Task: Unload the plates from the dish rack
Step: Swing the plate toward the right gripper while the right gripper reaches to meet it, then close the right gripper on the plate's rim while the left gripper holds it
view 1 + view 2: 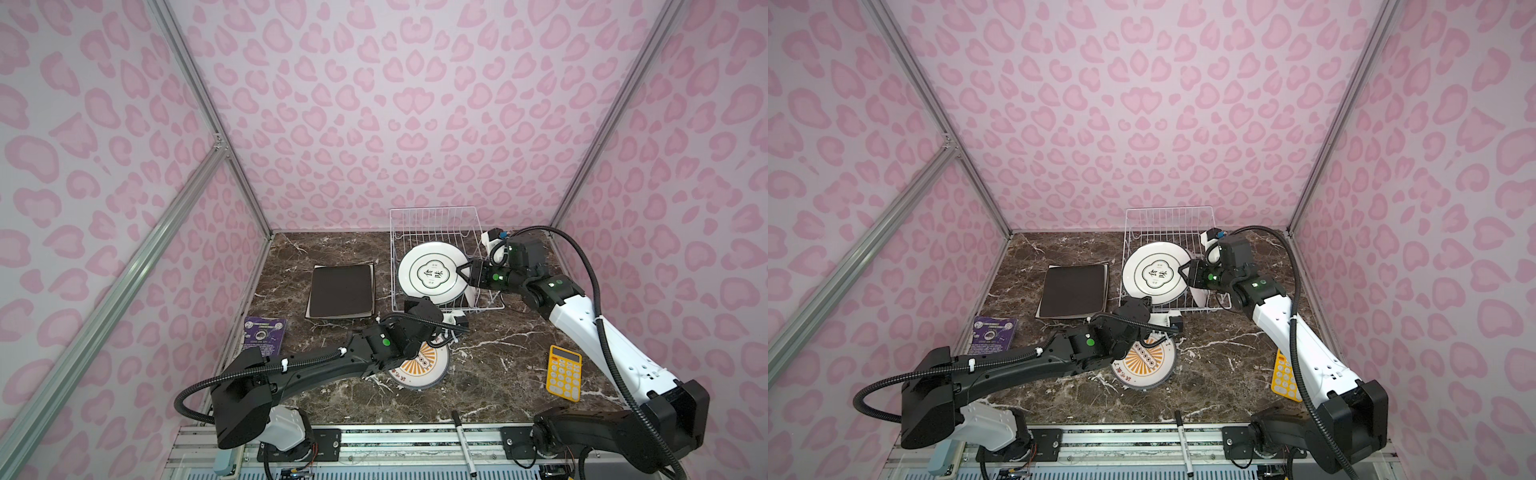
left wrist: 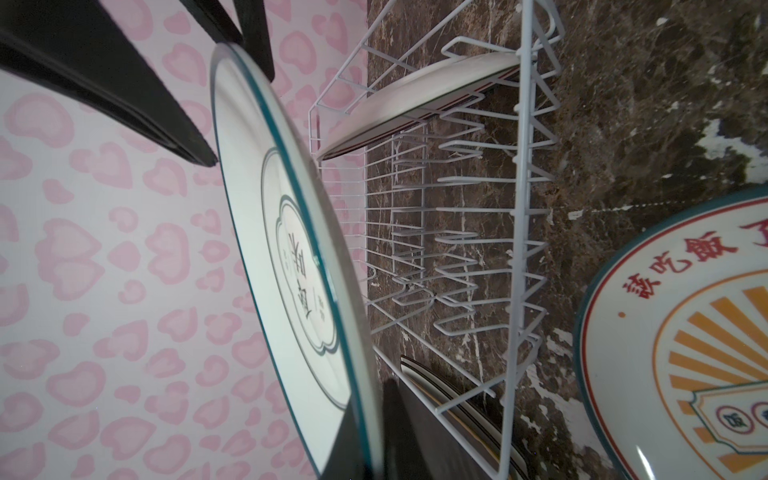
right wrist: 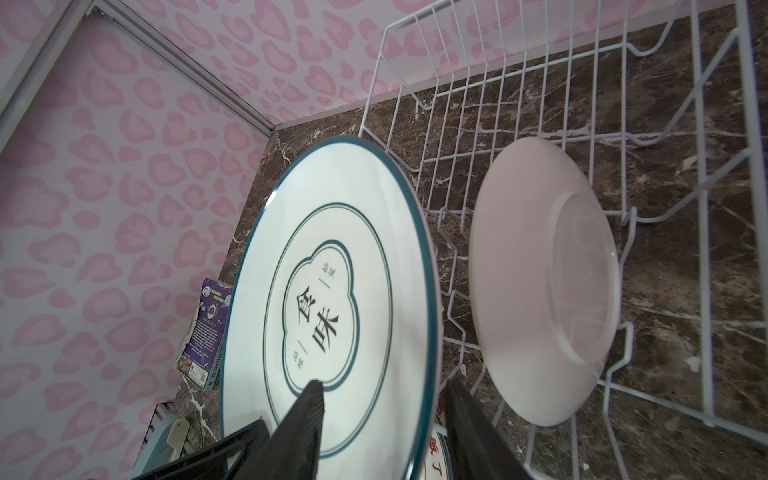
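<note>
White-coated wire makes up the dish rack (image 1: 434,222), which sits at the back of the marble bench (image 1: 498,332), right of the middle, its long side running front to back. One plate, a plain white one, is in it. The green-rimmed plate (image 1: 432,272), round and white with black characters in a lobed frame, is held in the air over the front of the rack. It leans back so its printed face looks up and forward. Below it the plain white plate (image 3: 544,282) stands between the prongs, showing its underside in the right wrist view.

The right claw (image 1: 460,270) reaches in from the right and straddles the green-rimmed plate's rim, released: one finger lies over the face, the other stands a little off the back. The left claw (image 2: 372,436) is clenched on that plate's lower rim at the rack's front edge.

Left of the rack a stack of square plates (image 1: 343,291) lies flat, a dark one on top. An orange sunburst plate (image 1: 424,365) lies flat before the rack, partly under the left arm. A yellow calculator (image 1: 564,372) lies front right, a purple box (image 1: 264,330) at the left edge, and a black marker (image 1: 464,442) on the front rail.
</note>
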Action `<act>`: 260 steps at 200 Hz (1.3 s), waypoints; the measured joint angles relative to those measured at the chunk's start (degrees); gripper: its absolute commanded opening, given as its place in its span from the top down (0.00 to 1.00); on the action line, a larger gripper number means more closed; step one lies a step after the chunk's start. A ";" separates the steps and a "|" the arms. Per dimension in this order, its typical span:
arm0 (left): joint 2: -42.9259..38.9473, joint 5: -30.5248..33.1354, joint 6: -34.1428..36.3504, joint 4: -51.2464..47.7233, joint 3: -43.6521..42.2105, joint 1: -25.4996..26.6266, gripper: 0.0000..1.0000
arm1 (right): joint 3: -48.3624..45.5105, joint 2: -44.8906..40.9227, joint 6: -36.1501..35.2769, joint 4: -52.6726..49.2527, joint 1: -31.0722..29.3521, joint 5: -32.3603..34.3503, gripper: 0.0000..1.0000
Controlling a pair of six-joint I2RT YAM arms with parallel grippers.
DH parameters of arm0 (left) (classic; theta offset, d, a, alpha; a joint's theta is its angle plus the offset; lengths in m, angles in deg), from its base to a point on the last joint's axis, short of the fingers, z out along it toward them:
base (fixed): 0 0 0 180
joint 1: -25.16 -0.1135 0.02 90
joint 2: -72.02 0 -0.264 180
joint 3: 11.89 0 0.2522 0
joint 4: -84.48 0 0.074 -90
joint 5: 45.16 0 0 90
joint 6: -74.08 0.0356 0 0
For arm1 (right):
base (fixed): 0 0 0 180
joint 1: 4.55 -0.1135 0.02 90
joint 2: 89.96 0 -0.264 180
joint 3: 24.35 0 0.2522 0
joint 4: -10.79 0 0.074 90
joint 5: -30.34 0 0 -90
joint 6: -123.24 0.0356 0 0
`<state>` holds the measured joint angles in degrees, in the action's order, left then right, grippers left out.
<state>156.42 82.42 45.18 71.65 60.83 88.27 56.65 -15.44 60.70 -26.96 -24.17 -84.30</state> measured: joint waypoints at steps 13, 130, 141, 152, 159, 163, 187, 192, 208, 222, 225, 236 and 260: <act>0.24 0.35 0.22 0.09 0.00 0.02 0.97 | 0.00 0.00 0.04 0.02 -0.04 0.00 0.58; 0.52 1.29 0.87 2.32 -1.01 0.33 0.97 | 0.11 2.38 1.44 0.15 -0.04 -1.09 0.69; 0.52 1.31 0.85 2.38 -1.03 0.33 0.97 | 0.11 2.51 1.44 0.15 -0.04 -1.22 0.71; 0.52 1.31 0.85 2.40 -1.03 0.33 0.97 | 0.11 2.62 1.44 0.15 -0.04 -1.29 0.74; 0.52 1.33 0.83 2.38 -1.03 0.33 0.97 | 0.11 2.71 1.44 0.13 -0.04 -1.29 0.76; 0.52 1.36 0.83 2.38 -1.03 0.33 0.97 | 0.11 2.75 1.44 0.13 -0.02 -1.29 0.77; 0.55 1.57 0.81 2.38 -1.01 0.33 0.97 | 0.15 3.06 1.86 0.13 0.13 -1.29 0.83; 0.55 1.64 0.83 2.36 -1.01 0.33 0.97 | 0.20 3.10 2.08 0.13 0.15 -1.29 0.85; 0.70 1.99 0.68 2.51 -1.01 0.33 0.97 | 0.59 3.34 3.61 0.20 0.24 -1.44 0.92; 1.18 2.03 -0.15 3.10 -1.01 0.35 0.97 | 0.87 3.39 6.14 0.63 0.39 -1.79 0.98; 1.25 2.03 -0.35 3.30 -1.01 0.33 0.96 | 0.94 3.41 6.78 0.74 0.44 -1.92 0.98; 1.40 2.01 -1.20 3.74 -1.01 0.15 0.93 | 1.22 3.61 8.24 1.36 0.55 -2.21 1.00; 1.38 -0.13 -3.23 1.97 -0.31 -0.72 0.79 | 1.44 4.07 7.63 1.60 0.59 -2.67 1.00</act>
<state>157.79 82.29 41.95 73.62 60.53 87.55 58.09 -11.37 68.33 -25.36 -23.58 -86.97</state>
